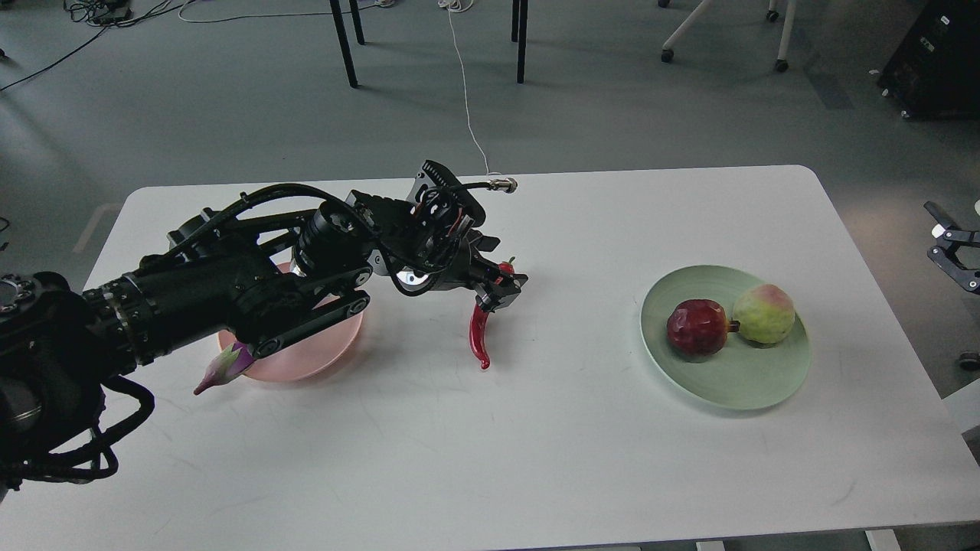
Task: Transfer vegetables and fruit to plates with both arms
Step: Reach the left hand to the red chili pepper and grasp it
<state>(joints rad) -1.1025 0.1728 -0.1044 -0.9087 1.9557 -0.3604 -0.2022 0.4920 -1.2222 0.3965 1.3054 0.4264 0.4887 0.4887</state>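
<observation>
The red chili pepper lies on the table's middle. My left gripper is open and low over the chili's upper end, one finger on each side of it; that end is mostly hidden. The purple eggplant lies on the pink plate under my left arm, and only its calyx tip shows, past the plate's front-left rim. The dark red ball and the yellow-green fruit sit side by side on the mint green plate. My right gripper is open and empty beyond the table's right edge.
The white table has rounded corners. My left arm crosses over the pink plate. Chair and table legs and a white cable are on the floor behind the table.
</observation>
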